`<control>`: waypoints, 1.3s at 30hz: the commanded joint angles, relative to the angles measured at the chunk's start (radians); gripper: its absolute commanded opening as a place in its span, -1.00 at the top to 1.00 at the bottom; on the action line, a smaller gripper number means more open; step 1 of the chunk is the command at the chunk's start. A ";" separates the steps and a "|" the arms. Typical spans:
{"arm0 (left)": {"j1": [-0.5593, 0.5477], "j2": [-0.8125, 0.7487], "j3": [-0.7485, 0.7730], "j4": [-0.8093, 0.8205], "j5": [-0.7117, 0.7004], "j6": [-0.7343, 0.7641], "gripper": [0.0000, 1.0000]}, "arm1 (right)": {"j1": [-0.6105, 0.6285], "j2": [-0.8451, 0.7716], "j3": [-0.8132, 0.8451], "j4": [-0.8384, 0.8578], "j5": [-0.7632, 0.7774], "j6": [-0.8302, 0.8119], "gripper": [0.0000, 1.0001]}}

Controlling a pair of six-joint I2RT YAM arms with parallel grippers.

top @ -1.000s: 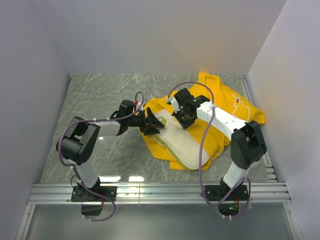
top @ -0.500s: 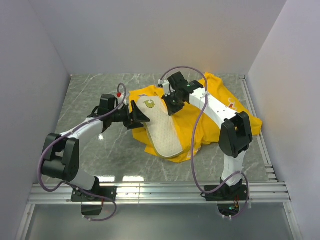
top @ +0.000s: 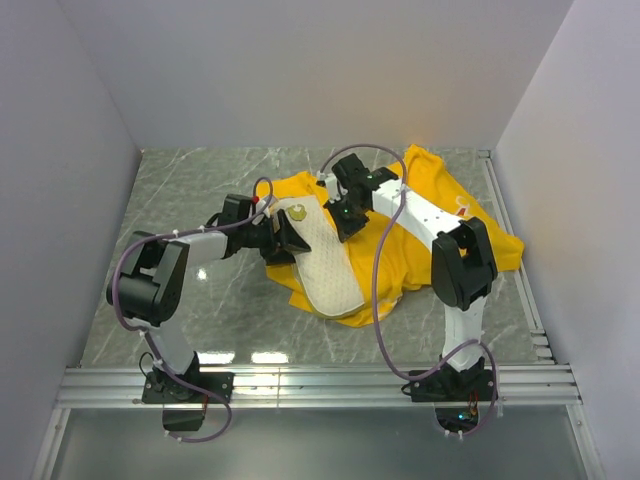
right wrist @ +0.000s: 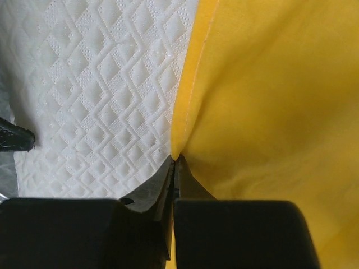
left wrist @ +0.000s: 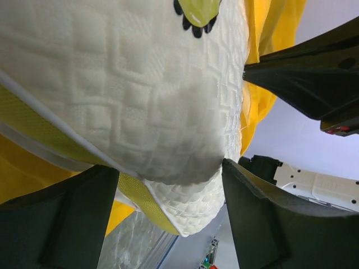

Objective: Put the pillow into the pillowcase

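Top external view: the grey marbled table (top: pixel 180 200) fills the floor between pale walls. The yellow pillowcase (top: pixel 440 195) lies crumpled on the middle and right of it, reaching toward the far right corner. Some white print shows near its right edge, too small to read.

The cream quilted pillow (top: pixel 325 260) lies slantwise across the left part of the pillowcase. Its far end points to the back left and its near end toward the arm bases. Its upper face is uncovered, with yellow fabric along its right side and under its near end.

The left arm (top: pixel 190 250) reaches in from the left and the right arm (top: pixel 430 215) from the right. A purple cable (top: pixel 378 290) loops along the right arm.

The left gripper (top: pixel 285 237) meets the pillow's far left edge. In the left wrist view its dark fingers (left wrist: pixel 67 224) sit on either side of a bulging pillow corner, still wide open, so it is not yet clamped on the pillow. The yellowish side band shows below.

The right gripper (top: pixel 345 215) sits at the pillow's far right edge. In the right wrist view its jaws are closed together, pinching the hem of the pillowcase where the yellow cloth borders the quilted surface.

A small yellow logo (top: pixel 298 211) marks the pillow's far end.
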State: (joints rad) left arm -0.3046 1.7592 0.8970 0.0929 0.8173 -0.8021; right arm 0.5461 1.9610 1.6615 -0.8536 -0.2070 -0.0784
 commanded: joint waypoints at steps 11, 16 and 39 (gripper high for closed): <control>-0.056 0.127 -0.026 0.804 0.068 -0.475 0.54 | 0.099 -0.117 0.113 0.062 -0.717 0.124 1.00; -0.065 0.212 0.013 1.096 0.030 -0.738 0.99 | 0.206 -0.131 0.152 0.345 -0.877 0.467 1.00; 0.279 -0.177 0.137 -0.551 0.167 0.637 -0.25 | -0.008 -0.374 -0.153 0.059 -0.378 0.047 -0.13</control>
State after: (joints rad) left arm -0.0345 1.6634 0.9730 -0.0132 0.9348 -0.5987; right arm 0.5468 1.7416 1.5761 -0.7273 -0.6491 0.0761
